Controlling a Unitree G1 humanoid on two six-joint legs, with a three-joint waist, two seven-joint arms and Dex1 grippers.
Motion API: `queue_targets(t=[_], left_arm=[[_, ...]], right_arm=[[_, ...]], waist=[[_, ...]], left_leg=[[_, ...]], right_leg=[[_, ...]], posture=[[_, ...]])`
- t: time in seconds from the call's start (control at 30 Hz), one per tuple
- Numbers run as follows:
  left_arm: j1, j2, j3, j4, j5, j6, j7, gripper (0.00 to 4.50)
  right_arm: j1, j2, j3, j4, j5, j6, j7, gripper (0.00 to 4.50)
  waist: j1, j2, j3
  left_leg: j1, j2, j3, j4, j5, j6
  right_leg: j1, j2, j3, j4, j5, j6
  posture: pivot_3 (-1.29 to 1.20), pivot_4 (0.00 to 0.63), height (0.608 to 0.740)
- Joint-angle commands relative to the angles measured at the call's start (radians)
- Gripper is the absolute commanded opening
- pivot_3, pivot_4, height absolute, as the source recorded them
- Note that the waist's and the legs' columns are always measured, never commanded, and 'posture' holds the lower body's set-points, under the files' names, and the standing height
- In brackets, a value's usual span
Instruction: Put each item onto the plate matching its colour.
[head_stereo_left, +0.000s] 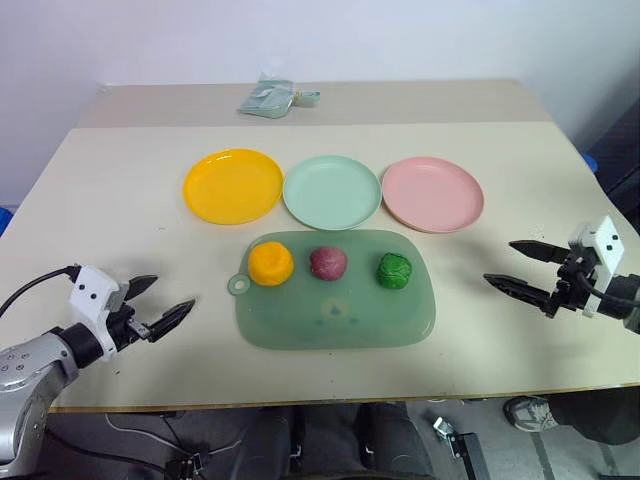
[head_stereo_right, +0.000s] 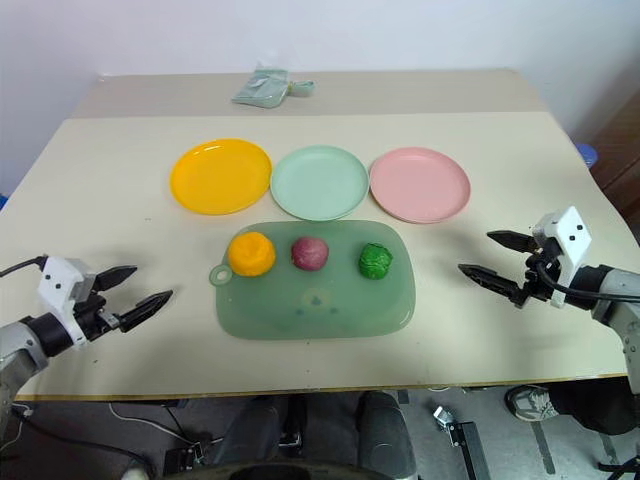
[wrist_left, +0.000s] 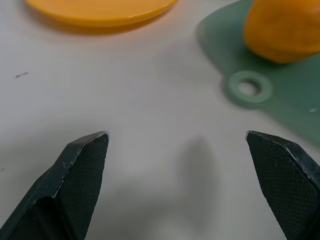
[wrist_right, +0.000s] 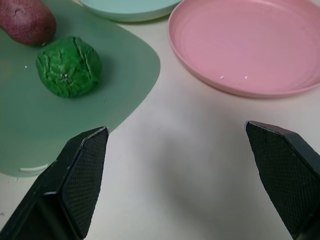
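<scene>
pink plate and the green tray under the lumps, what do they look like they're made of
The pink plate looks like smooth moulded plastic: glossy, with small bright glints and faint concentric rings in its well. The green tray looks like a softer, matte, translucent sheet, possibly silicone or flexible plastic: it lies thin and flat, has rounded corners and a moulded hanging ring. Neither can be confirmed by look alone.
</scene>
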Motion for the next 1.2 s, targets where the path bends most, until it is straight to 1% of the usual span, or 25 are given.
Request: queue_targets(t=[0.03,0.23,0.3,0.37,0.43,0.6,0.7,0.77,0.9,1.0,1.03,1.07,1.17,1.2], left_arm=[[0.0,-0.009,0.031,-0.04,-0.017,0.01,0.019,4.5],[-0.033,-0.025,0.011,-0.072,-0.036,0.033,0.045,4.5],[-0.075,-0.03,-0.003,-0.08,-0.092,0.071,0.032,4.5],[-0.136,-0.033,-0.043,-0.093,-0.136,0.113,0.022,4.5],[-0.212,-0.029,-0.117,-0.103,-0.132,0.134,0.012,4.5],[-0.388,-0.037,-0.257,-0.055,-0.089,0.154,-0.007,4.5],[-0.497,-0.022,-0.392,0.034,-0.002,0.125,-0.075,4.5],[-0.553,-0.015,-0.454,0.099,0.053,0.104,-0.108,4.5],[-0.607,-0.015,-0.51,0.201,0.114,0.054,-0.169,4.5],[-0.629,-0.028,-0.523,0.244,0.142,0.029,-0.183,3.69],[-0.632,-0.032,-0.517,0.249,0.142,0.025,-0.183,3.28],[-0.632,-0.031,-0.508,0.251,0.14,0.024,-0.183,3.06],[-0.632,-0.032,-0.455,0.256,0.117,0.033,-0.163,3.04],[-0.642,-0.043,-0.412,0.269,0.1,0.032,-0.135,3.04]], right_arm=[[-0.046,0.011,0.01,-0.01,-0.008,-0.007,-0.012,4.46],[-0.081,0.048,0.028,-0.03,-0.021,-0.012,-0.064,4.46],[-0.079,0.06,0.034,-0.037,-0.026,-0.019,-0.074,4.46],[-0.075,0.075,0.034,-0.045,-0.033,-0.029,-0.086,4.46],[-0.071,0.091,0.03,-0.061,-0.029,-0.03,-0.096,4.46],[-0.027,0.12,0.0,-0.175,0.031,0.023,-0.111,4.46],[0.066,0.126,-0.024,-0.317,0.105,0.075,-0.094,4.46],[0.121,0.134,-0.028,-0.409,0.138,0.092,-0.099,4.46],[0.185,0.174,-0.023,-0.505,0.154,0.098,-0.152,4.46],[0.2,0.196,-0.01,-0.534,0.153,0.103,-0.183,4.5],[0.197,0.199,-0.007,-0.535,0.152,0.104,-0.188,4.5],[0.194,0.2,-0.004,-0.536,0.153,0.105,-0.193,4.5],[0.179,0.198,0.0,-0.532,0.153,0.106,-0.202,4.5],[0.167,0.197,0.0,-0.526,0.154,0.104,-0.203,4.5]], waist=[[-0.001,0.001,0.0],[0.004,0.001,0.0],[0.007,0.001,0.0],[0.009,0.001,0.0],[0.012,0.001,0.0],[0.023,0.001,-0.001],[0.03,0.001,-0.001],[0.03,0.001,-0.001],[0.024,0.0,-0.001],[0.024,0.0,-0.001],[0.025,0.0,-0.001],[0.026,0.0,-0.001],[0.025,0.0,-0.001],[0.025,0.0,-0.001]], left_leg=[[0.0,0.0,0.0,0.0,0.0,0.0],[0.0,0.0,0.0,0.0,0.0,0.0],[0.0,0.0,0.0,0.0,0.0,0.0],[0.0,-0.001,0.0,0.0,0.0,0.0],[0.0,-0.001,0.0,0.0,0.0,0.0],[0.0,-0.001,0.0,0.0,0.001,0.0],[0.0,-0.001,0.0,0.0,0.001,0.0],[0.0,-0.001,0.0,0.001,0.001,0.0],[0.0,-0.001,0.0,0.003,0.001,0.001],[0.0,0.0,0.0,0.003,0.001,0.001],[0.0,0.0,0.0,0.004,0.001,0.001],[-0.001,0.0,0.0,0.004,0.001,0.001],[-0.001,0.0,0.0,0.006,0.0,0.002],[-0.001,0.0,0.0,0.006,0.0,0.002]], right_leg=[[0.0,0.0,0.0,0.0,0.0,0.0],[0.0,0.0,0.0,0.0,0.0,0.0],[0.0,0.0,0.0,0.0,0.0,0.0],[0.0,0.0,0.0,0.0,0.0,0.0],[0.0,0.0,0.0,0.0,0.0,0.0],[0.0,0.002,0.0,0.001,0.0,0.0],[0.0,0.005,-0.001,0.002,0.0,0.0],[0.001,0.006,-0.002,0.001,0.0,0.001],[0.002,0.007,-0.002,0.002,0.0,0.001],[0.002,0.007,-0.002,0.002,0.0,0.001],[0.002,0.007,-0.002,0.002,0.0,0.001],[0.002,0.007,-0.002,0.002,0.0,0.001],[0.003,0.007,-0.002,0.003,0.0,0.001],[0.003,0.007,-0.002,0.003,0.0,0.001]], posture=[[0.0,0.15,0.74],[0.0,0.15,0.74],[0.0,0.15,0.74],[0.0,0.15,0.74],[0.0,0.15,0.74],[0.0,0.15,0.74],[0.0,0.15,0.74],[0.0,0.15,0.74],[0.0,0.15,0.74],[0.0,0.15,0.74],[0.0,0.15,0.74],[0.0,0.15,0.74],[0.0,0.15,0.74],[0.0,0.15,0.74]])
